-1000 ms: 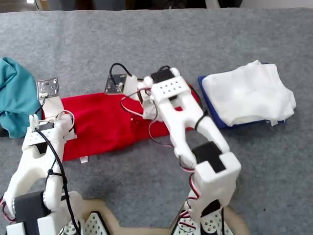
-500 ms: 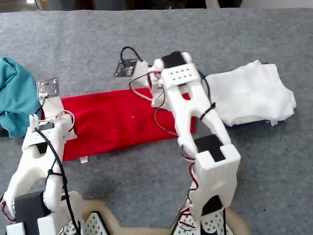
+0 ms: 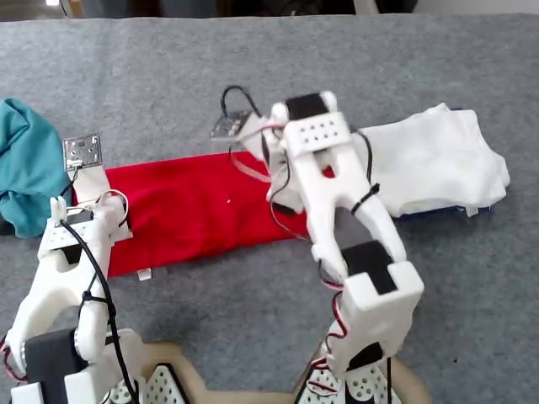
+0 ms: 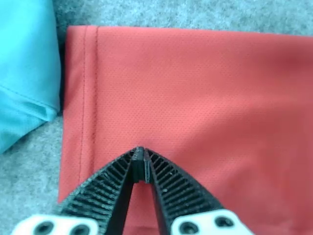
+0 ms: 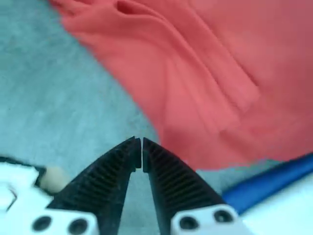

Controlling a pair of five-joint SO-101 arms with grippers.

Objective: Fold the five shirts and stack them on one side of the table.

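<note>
Left gripper [image 4: 140, 166] over flat red shirt [image 4: 195, 88]

L tool [image 4: 140, 165] closed, R tool [image 5: 141, 152] closed

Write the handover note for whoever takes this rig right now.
Left gripper: shut, tips over the red shirt at its end near the teal shirt; whether it pinches cloth is unclear.
Right gripper: shut, holding nothing, over the table just off the red shirt's other end.
Things: red shirt lies as a long strip mid-table; teal shirt crumpled at the left edge; white shirt folded on a blue shirt at the right.
Done: white and blue stacked.
Left: finish folding red, fold teal, add both to the stack.
</note>
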